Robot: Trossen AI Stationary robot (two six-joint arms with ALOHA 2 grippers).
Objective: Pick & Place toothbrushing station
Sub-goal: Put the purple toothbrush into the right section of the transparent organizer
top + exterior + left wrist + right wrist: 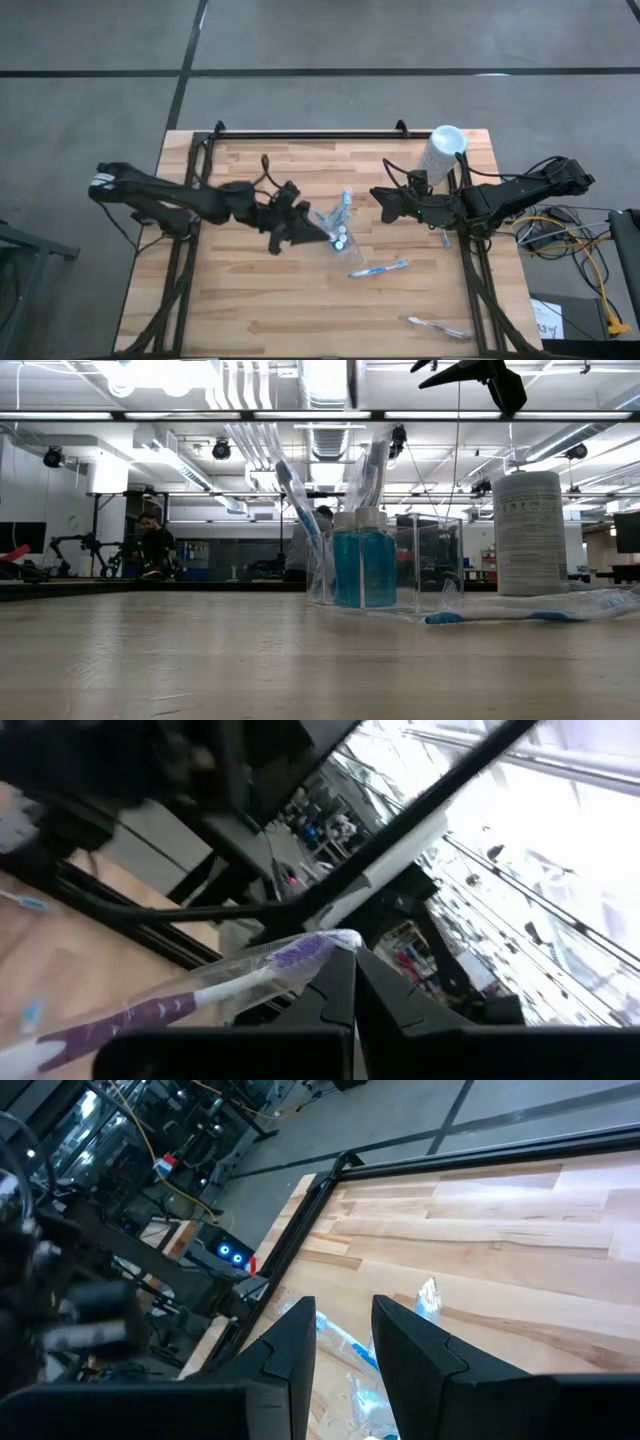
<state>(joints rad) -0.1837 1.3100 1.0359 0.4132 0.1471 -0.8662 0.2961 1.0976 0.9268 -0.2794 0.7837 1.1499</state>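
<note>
A pale wooden bench [250, 300] with a black frame stands on a grey concrete floor; the low view looks across it into a bright workshop with ceiling ducts and people far behind.

Nearest the front edge, one wrapped toothbrush [438, 326] lies alone by the right corner. Farther in, a second toothbrush [380, 268] lies flat near the middle, just clear of the clear plastic box [335, 222]. The box stands upright at mid-bench; in the low view it holds two blue white-capped tubes [364, 565] and upright brushes.

The left tool [308, 232] sits just beside the box on its left. Its wrist view shows the fingers closed on a wrapped toothbrush with purple marks [190, 995], the brush slanting out past the fingertips. The right tool [385, 203] hovers near the box on its other side, fingers parted and empty in its own view, with the box below them. A tall white cylinder [441, 152] stands at the back right corner, apart from the work.

The step in hand looks like loading a brush into the box. The next move calls for lining the brush tip over the box mouth and lowering it without tipping the box; the right arm seems placed to steady it. Three brushes remain to collect.
</note>
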